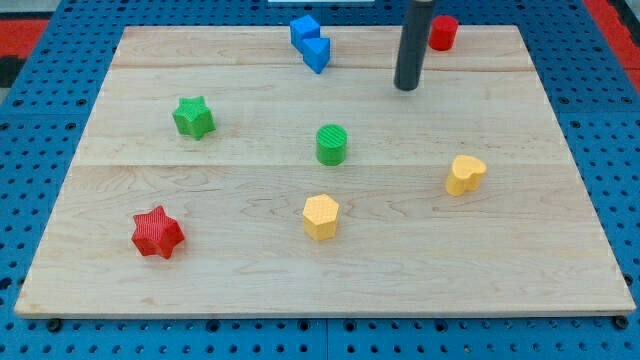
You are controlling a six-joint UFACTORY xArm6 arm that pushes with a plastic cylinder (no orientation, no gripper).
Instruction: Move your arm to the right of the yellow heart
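Observation:
The yellow heart (465,174) lies on the wooden board (250,290) at the view's right, a little below the middle. My tip (406,87) is near the view's top, above and to the left of the heart, well apart from it. The tip stands just left of and below the red cylinder (443,32) and right of the blue block (311,43). It touches no block.
A green cylinder (332,144) sits near the board's middle. A yellow hexagon (321,216) lies below it. A green star (193,117) is at the left and a red star (157,232) at the lower left. Blue pegboard surrounds the board.

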